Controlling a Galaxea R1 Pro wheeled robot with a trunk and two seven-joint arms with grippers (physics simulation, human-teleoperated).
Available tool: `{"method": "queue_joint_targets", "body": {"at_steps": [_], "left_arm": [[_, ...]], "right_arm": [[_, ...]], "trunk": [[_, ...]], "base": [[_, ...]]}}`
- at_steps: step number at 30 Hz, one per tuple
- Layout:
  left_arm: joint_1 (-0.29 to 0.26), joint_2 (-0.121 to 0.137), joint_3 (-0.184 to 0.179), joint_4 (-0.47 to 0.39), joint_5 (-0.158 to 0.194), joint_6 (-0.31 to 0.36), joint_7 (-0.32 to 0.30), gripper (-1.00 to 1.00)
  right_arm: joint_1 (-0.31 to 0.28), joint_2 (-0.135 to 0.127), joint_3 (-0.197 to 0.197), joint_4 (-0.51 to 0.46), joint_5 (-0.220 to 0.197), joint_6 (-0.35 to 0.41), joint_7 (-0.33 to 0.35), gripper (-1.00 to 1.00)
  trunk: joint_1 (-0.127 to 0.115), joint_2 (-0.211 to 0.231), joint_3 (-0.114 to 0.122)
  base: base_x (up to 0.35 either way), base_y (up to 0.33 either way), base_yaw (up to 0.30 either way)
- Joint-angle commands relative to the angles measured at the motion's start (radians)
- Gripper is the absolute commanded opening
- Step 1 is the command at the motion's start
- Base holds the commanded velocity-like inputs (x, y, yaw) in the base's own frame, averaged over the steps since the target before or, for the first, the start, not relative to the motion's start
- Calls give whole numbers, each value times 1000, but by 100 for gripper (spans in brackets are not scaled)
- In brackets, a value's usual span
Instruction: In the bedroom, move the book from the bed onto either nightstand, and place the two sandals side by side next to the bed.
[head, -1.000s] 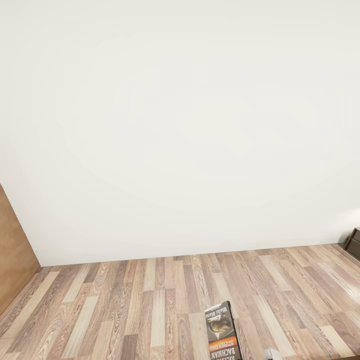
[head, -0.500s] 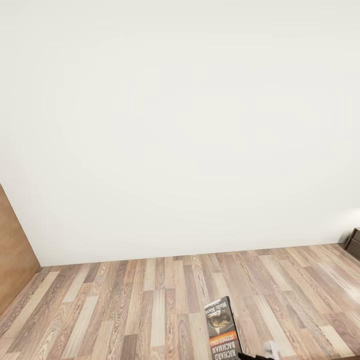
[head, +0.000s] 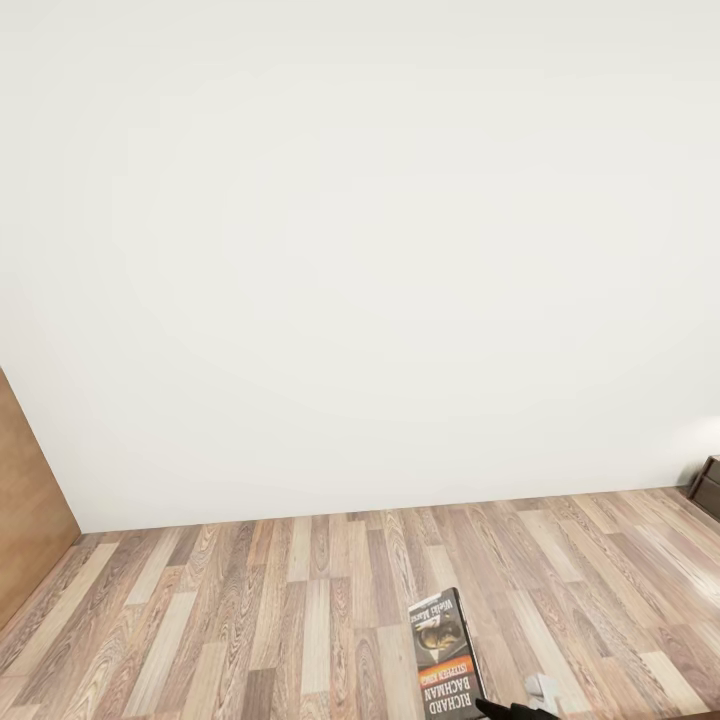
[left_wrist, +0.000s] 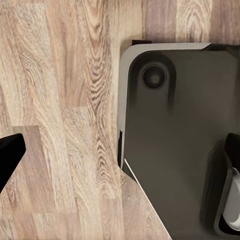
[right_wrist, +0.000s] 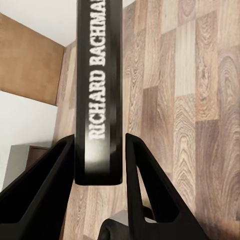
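Note:
The book (head: 445, 655), dark with an orange band and white "RICHARD BACHMAN" lettering, stands upright at the lower edge of the head view, above the wood floor. My right gripper (right_wrist: 100, 142) is shut on the book (right_wrist: 98, 90), its two black fingers (right_wrist: 55, 175) clamping the spine from both sides. A bit of that right gripper (head: 510, 710) shows beneath the book in the head view. A corner of a dark brown nightstand (head: 707, 487) shows at the far right by the wall. My left gripper (left_wrist: 120, 152) hangs open over the floor, its fingertips (left_wrist: 7, 155) far apart with nothing between them.
A plain white wall (head: 360, 250) faces me across a strip of wood-plank floor (head: 250, 610). A brown wooden panel (head: 30, 500) stands at the left edge. Under my left gripper lies the robot's dark grey base (left_wrist: 175, 140).
The book has risen a little in the head view, and the black tip of my right gripper has come into sight under it. The camera has not moved.

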Motion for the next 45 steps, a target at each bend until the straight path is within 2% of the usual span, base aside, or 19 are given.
{"method": "queue_joint_targets", "body": {"at_steps": [1,19,35,45], "left_arm": [[0,0,-8,1,10,-3,-3,100],[0,-4,-8,1,11,-11,-3,100],[0,-35,-8,1,10,-13,-3,100],[0,-43,-11,1,8,-15,-2,100]], "right_arm": [[0,0,-9,-1,7,7,5,-100],[-1,0,-7,0,7,6,30,-100],[-1,5,-5,1,9,6,51,-100],[-1,2,-6,2,9,7,50,-100]], "trunk": [[0,-1,0],[0,-1,0],[0,-1,0],[0,-1,0]], "base": [[0,0,0],[0,0,0],[0,0,0],[0,0,0]]}}
